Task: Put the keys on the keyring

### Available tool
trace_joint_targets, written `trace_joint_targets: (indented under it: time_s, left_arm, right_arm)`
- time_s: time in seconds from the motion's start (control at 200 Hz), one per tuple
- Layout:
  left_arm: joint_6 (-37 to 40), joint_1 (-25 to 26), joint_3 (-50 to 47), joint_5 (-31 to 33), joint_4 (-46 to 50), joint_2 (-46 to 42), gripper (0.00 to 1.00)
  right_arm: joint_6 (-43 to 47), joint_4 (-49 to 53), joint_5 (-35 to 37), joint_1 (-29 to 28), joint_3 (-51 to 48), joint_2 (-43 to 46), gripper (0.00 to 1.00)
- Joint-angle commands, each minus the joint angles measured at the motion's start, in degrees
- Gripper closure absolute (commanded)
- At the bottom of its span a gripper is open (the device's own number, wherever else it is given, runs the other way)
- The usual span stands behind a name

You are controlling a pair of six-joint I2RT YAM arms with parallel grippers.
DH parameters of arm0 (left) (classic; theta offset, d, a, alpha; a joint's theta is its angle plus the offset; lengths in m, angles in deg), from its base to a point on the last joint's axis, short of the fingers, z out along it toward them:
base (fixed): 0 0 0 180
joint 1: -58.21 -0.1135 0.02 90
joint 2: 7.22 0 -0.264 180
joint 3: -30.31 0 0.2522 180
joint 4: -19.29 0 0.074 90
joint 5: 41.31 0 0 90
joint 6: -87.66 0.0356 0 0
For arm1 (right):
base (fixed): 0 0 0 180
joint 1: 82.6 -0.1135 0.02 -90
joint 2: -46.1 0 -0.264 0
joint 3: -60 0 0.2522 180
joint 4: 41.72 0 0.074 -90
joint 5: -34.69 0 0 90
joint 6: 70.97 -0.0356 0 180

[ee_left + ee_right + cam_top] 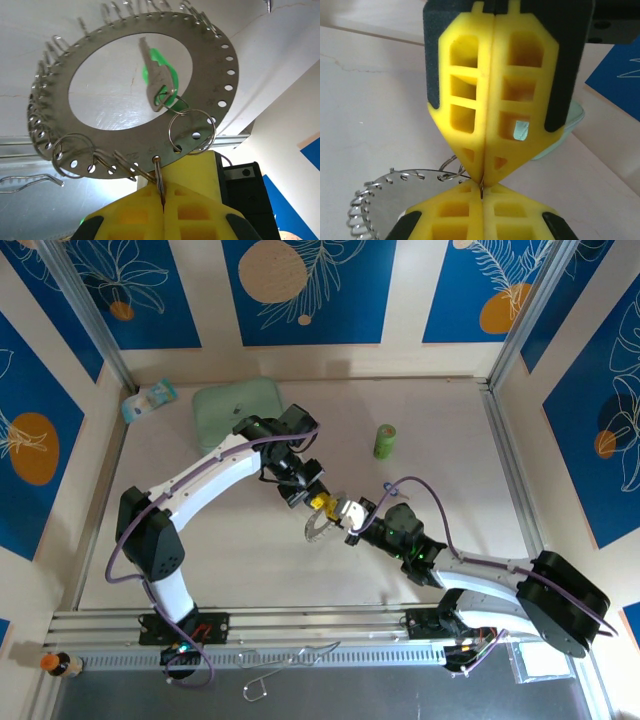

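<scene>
Keyring [220,70] sits clamped in left tool [161,194]; right tool [481,192] closed just beside.

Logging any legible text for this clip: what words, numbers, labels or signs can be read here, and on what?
No text reads clearly.
Keyring: faint stamped marks near its lower rim, too blurred to read.
Teal-and-white packet, far left corner: any print too small to read.

The closed right hand [481,194] meets the closed left hand [481,175] tip to tip beside the keyring [390,196].
</scene>
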Motion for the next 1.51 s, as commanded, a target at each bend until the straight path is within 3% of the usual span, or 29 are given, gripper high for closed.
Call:
trace_joint_targets:
  time_s: [0.0,0.08,0.185,0.32,0.425,0.51,0.675,0.86,1.09,1.5]
  left_arm:
    - [-2.72,-0.56,-0.83,1.8,0.35,-3.27,0.92]
    - [-0.71,-1.36,-0.8,6.61,0.16,-5.34,0.67]
    - [3.6,-3.08,-1.1,15.92,-0.31,-9.81,0.44]
    - [14.68,-5.66,-6.77,25.22,-7.95,-17.22,0.33]
    - [33.6,-6.62,-14.95,28.37,-19.15,-23.2,0.34]
    - [50.72,-6.8,-24.05,23.93,-29.92,-28.07,0.34]
    - [75.74,-6.98,-38.8,4.82,-43.29,-37.01,0.34]
    - [93.69,-6.98,-47.24,-7.13,-48.72,-40.99,0.29]
    - [102.02,-6.98,-46.79,-16.76,-48.24,-34.36,0.25]
    - [102.04,-5.97,-45.35,-26.89,-49.5,-30.15,0.27]
  right_arm:
    - [0.08,-1.37,2.12,0.33,1.66,0.58,1.0]
    - [0.0,0.87,1.26,0.77,1.85,2.06,1.0]
    - [-0.69,4.07,-0.74,1.77,2.02,4.62,1.0]
    - [-1.09,9.75,-4.78,3.25,3.11,7.82,1.0]
    - [-1.7,14.53,-8.35,4.72,4.6,9.76,1.0]
    - [-3.36,17.0,-11.43,5.93,5.88,10.48,1.0]
    - [-3.67,23.03,-14.31,6.52,8.61,10.9,1.0]
    - [-1.62,29.72,-18.46,7.04,11.7,11.25,1.0]
    - [1.71,36.63,-23.14,7.71,15.18,11.78,1.0]
    - [2.95,39.2,-21.94,7.75,18.67,9.76,1.0]
